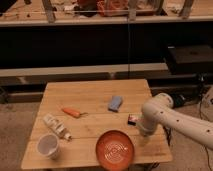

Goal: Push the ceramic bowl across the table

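Table: a square wooden table of light planks, seen from above and in front.
Bowl: the wide orange-red ceramic bowl sits at the near edge, a little right of centre, flat on the planks.
Gripper: the gripper is at the low end of the white arm, which reaches in from the right; it hangs over the table's right side, just beside the bowl's right rim and apart from it. Whether it is spread or pressed together cannot be told.
Other things: a white cup near the left corner, a pale bottle lying beside it, a carrot, a blue sponge, a small dark packet.
Step in hand: likely the approach, before contact.
Next move: probably lower behind the rim, then push steadily, clear of the packet and sponge.
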Robot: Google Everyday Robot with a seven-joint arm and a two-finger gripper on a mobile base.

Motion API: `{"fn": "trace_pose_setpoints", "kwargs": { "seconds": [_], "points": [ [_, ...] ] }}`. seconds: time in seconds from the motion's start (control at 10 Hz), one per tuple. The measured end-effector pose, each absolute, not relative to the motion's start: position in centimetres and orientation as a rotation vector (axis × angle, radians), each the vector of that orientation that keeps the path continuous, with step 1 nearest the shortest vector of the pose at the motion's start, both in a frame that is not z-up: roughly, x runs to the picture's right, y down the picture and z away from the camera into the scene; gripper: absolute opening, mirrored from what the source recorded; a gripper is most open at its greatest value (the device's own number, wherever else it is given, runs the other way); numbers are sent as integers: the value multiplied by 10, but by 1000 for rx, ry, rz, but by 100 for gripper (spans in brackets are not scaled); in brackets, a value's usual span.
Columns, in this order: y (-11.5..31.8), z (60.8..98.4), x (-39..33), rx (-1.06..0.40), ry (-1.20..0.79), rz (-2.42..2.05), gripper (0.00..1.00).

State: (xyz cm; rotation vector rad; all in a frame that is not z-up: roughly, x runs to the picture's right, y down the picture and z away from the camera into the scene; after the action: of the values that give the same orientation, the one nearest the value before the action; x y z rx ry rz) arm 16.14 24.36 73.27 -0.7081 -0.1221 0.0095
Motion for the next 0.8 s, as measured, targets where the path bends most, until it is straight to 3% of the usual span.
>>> {"fn": "trace_pose_setpoints", "kwargs": {
  "seconds": [0.4, 0.8],
  "points": [
    [256, 716, 98, -675, -259, -84, 3],
    [276, 731, 69, -638, -380, -166, 0]
  ]
}}
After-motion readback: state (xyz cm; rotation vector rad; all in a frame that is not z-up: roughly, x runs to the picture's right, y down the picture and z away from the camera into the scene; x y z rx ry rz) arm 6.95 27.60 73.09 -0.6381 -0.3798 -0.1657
